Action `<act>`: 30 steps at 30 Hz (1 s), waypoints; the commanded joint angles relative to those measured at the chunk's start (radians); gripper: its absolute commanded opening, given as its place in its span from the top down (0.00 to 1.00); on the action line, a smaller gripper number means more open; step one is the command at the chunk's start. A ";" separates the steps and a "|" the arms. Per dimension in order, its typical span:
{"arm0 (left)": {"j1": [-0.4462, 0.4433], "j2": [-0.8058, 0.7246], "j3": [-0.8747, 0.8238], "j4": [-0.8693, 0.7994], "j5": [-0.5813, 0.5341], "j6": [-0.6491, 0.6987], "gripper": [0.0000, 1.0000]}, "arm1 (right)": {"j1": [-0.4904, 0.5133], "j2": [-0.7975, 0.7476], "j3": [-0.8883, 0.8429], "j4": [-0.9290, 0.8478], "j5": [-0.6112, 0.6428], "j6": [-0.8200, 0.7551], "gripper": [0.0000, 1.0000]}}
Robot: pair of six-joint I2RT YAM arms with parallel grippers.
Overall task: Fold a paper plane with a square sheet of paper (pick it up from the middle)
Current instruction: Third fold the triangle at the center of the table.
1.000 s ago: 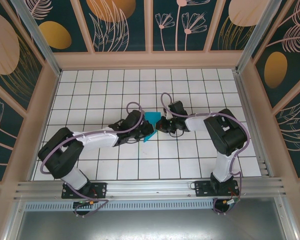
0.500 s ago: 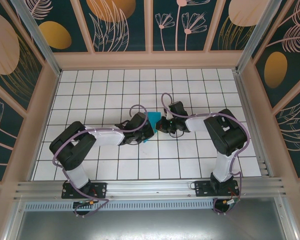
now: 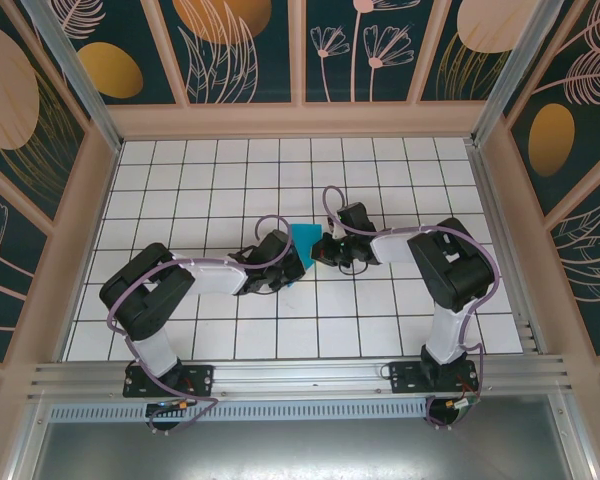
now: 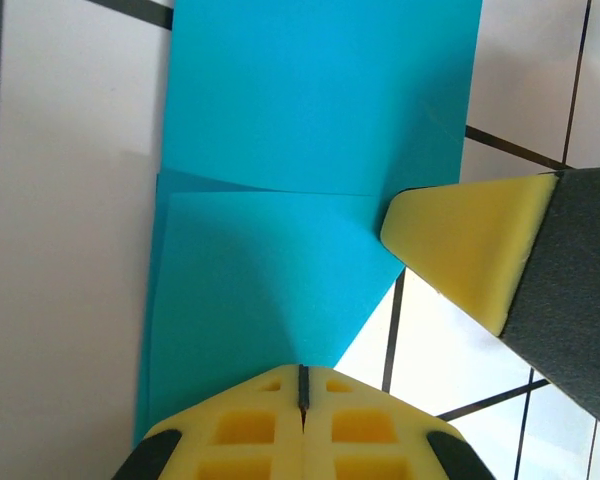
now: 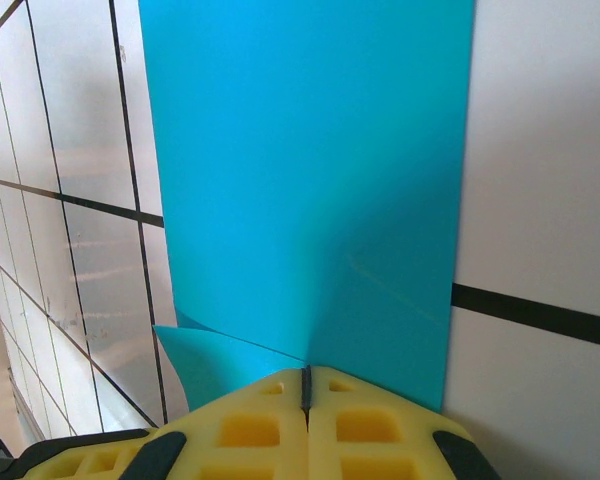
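Two sets of jaws meet at one teal sheet: the square sheet of paper [image 3: 303, 241] lies flat on the white-tiled bench [image 3: 180, 180] midway between my arms, partly folded, a slanted flap [image 4: 260, 290] doubled over its near end. My left jaws are clenched, yellow pads [image 4: 250, 430] pressed together, and the flap's point runs right up to their seam; whether any paper is nipped there I cannot tell. My right jaws are clenched as well, and from the left wrist their yellow tip [image 4: 460, 250] touches the sheet's right edge just where the flap's crease ends. From either wrist the paper stretches straight ahead of the jaws; seen from above, its longer side runs away from the arm bases, crosswise to the line joining my two wrists. Neither arm is nearer: left sits at the near-left corner, right at the right edge. By my reading the next stroke must follow that crease, from the right tip across the sheet
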 commanded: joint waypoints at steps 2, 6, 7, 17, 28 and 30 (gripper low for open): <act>-0.001 0.003 -0.034 0.008 0.003 -0.021 0.96 | 0.001 0.064 -0.037 -0.114 0.103 -0.009 1.00; -0.001 0.002 -0.062 0.010 0.013 -0.023 0.96 | 0.001 0.063 -0.040 -0.122 0.106 -0.012 1.00; 0.000 0.002 -0.069 0.011 0.018 -0.020 0.96 | 0.001 0.064 -0.042 -0.123 0.109 -0.014 1.00; 0.000 -0.031 -0.191 0.003 0.048 0.000 0.97 | 0.001 0.093 -0.044 -0.166 0.156 -0.022 1.00; 0.000 -0.080 -0.183 -0.159 0.079 0.198 0.99 | 0.001 0.104 -0.053 -0.173 0.164 -0.019 1.00; -0.001 -0.087 -0.177 -0.194 0.065 0.219 1.00 | 0.001 0.104 -0.053 -0.173 0.163 -0.019 1.00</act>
